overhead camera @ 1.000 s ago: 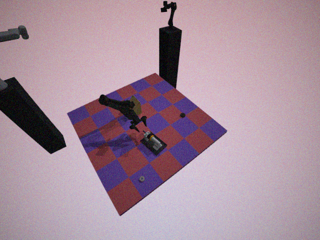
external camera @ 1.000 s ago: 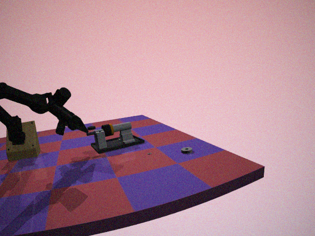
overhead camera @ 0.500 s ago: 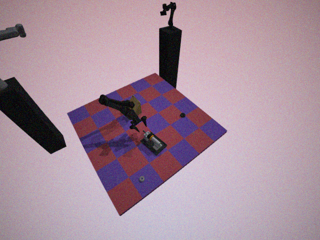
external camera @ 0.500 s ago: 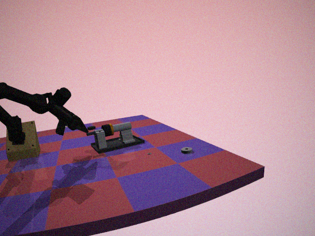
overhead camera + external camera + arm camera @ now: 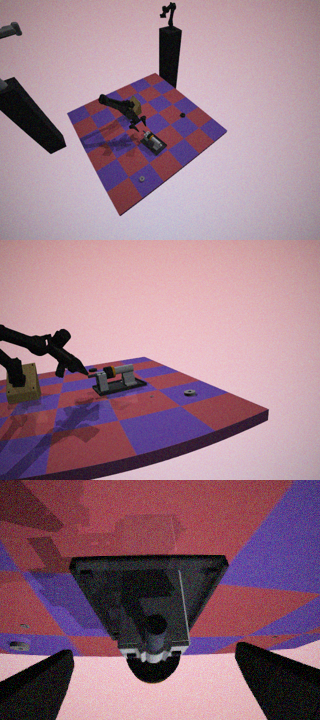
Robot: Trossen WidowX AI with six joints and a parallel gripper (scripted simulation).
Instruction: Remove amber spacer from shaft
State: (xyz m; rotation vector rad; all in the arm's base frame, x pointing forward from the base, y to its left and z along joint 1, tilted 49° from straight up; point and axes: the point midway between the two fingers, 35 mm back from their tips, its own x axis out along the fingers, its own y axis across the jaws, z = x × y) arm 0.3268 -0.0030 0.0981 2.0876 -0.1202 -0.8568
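The shaft's dark grey end (image 5: pixel 144 132) (image 5: pixel 91 375) (image 5: pixel 155 625) sticks out of the light grey slotted bracket (image 5: pixel 102 382) (image 5: pixel 183 648). The amber spacer (image 5: pixel 150 137) (image 5: pixel 113 371) is on the shaft line, against the big grey housing (image 5: pixel 156 142) (image 5: pixel 124 368). Black spacer material (image 5: pixel 108 372) lies between it and the bracket; how many pieces cannot be told. My gripper (image 5: pixel 141 128) (image 5: pixel 87 374) (image 5: pixel 157 654) is open and empty. Its fingertips are beside the shaft's free end, widely apart, one on each side in the wrist view.
The fixture stands on a black base plate (image 5: pixel 116 389) (image 5: pixel 150 561). A grey ring (image 5: pixel 140 179) (image 5: pixel 189 394) (image 5: pixel 19 647) and a black round piece (image 5: pixel 182 115) (image 5: pixel 92 369) lie on the checkered table. A small flat chip (image 5: pixel 151 396) lies near the base. The arm's tan mount (image 5: pixel 24 393) is behind.
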